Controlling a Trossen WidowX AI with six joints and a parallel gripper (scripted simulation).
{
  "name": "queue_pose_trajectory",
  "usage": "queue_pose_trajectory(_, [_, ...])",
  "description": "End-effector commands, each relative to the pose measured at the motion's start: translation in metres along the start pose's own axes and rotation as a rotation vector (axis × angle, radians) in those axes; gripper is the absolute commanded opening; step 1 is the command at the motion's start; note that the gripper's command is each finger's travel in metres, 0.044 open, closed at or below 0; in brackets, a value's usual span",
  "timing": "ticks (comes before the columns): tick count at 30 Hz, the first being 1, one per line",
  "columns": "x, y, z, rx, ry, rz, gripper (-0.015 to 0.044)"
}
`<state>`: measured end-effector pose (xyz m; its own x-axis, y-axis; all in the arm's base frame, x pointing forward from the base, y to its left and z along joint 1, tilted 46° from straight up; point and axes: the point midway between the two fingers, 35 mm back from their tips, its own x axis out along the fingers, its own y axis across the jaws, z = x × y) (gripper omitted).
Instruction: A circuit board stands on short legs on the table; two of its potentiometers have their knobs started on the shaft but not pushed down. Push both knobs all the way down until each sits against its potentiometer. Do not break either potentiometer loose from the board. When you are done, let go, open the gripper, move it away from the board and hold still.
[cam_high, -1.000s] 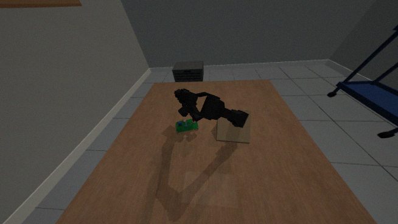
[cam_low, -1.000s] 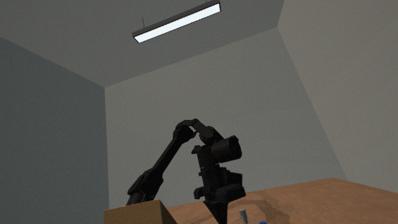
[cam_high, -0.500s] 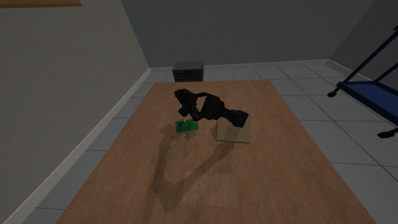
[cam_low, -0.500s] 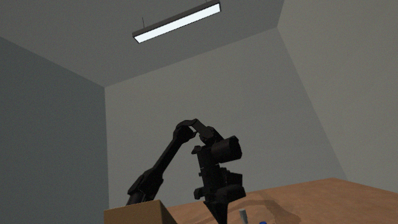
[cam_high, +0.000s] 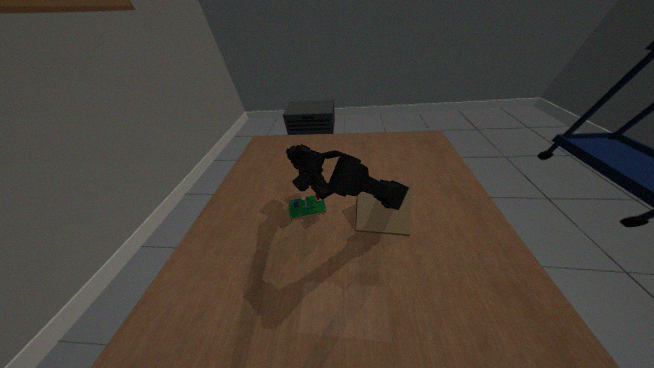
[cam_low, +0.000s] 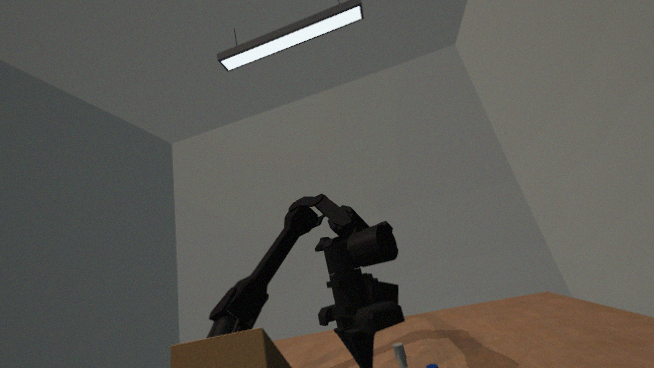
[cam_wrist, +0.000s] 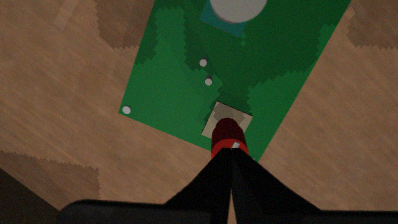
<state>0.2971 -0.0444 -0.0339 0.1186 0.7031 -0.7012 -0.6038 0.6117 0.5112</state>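
Observation:
The circuit board (cam_high: 314, 207) (cam_wrist: 165, 100) is a green rectangle on the table. In the wrist view a red knob (cam_wrist: 229, 136) stands above a pale square potentiometer (cam_wrist: 210, 126) near the board's lower corner. My gripper (cam_wrist: 230, 156) (cam_low: 368, 361) is shut, with its tips together at the top of the red knob; they seem to touch it, with nothing between them. A wide light-grey knob (cam_wrist: 239, 7) stands over a teal potentiometer (cam_wrist: 220, 24) at the wrist view's top edge. Whether a gap is left under either knob cannot be seen.
A grey post-like part (cam_low: 399, 354) and a blue part (cam_low: 432, 366) (cam_high: 296, 203) show beside my gripper. A tan block (cam_high: 383, 222) (cam_low: 220, 352) lies under the arm's base side. The wooden table (cam_high: 350, 280) carries the arm's shadows.

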Motion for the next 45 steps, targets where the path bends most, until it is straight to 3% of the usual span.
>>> queue_pose_trajectory(1, [-0.003, 0.000, 0.001, -0.013, 0.005, 0.006, 0.0000])
queue_pose_trajectory(11, [-0.017, 0.000, 0.001, -0.013, 0.005, 0.006, 0.0000])
queue_pose_trajectory(19, [-0.012, 0.001, 0.001, -0.008, 0.004, 0.012, 0.0210])
queue_pose_trajectory(27, [-0.026, -0.007, 0.013, 0.197, 0.009, -0.014, 0.0000])
queue_pose_trajectory(45, [-0.063, -0.001, 0.063, 0.800, 0.006, 0.001, 0.0000])
